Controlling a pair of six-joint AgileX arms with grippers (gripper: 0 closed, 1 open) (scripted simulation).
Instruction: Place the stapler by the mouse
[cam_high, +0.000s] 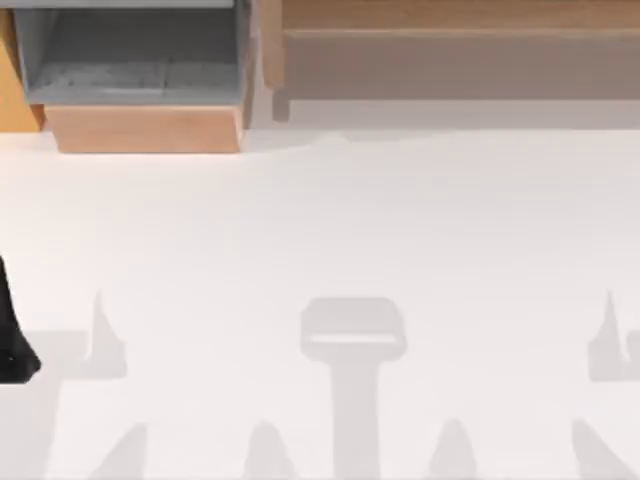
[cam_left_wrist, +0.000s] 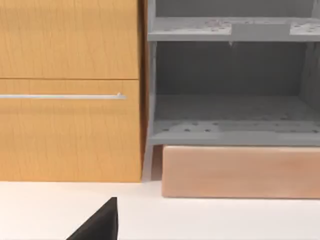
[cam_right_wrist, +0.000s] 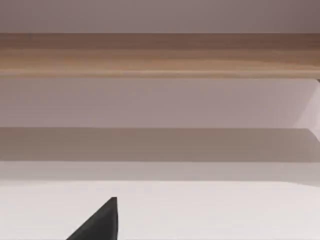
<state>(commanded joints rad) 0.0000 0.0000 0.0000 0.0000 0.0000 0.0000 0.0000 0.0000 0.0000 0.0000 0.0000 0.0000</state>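
At the top view's left edge my left arm sits parked on the white desk. My left wrist faces a grey shelf unit, my right wrist a wooden ledge. I cannot tell how either pair of jaws stands or where the stapler and mouse lie, so I judge the whole task remains.

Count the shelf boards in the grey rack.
2: an upper board and a lower board, the lower one just above the wooden block. More may be hidden above.
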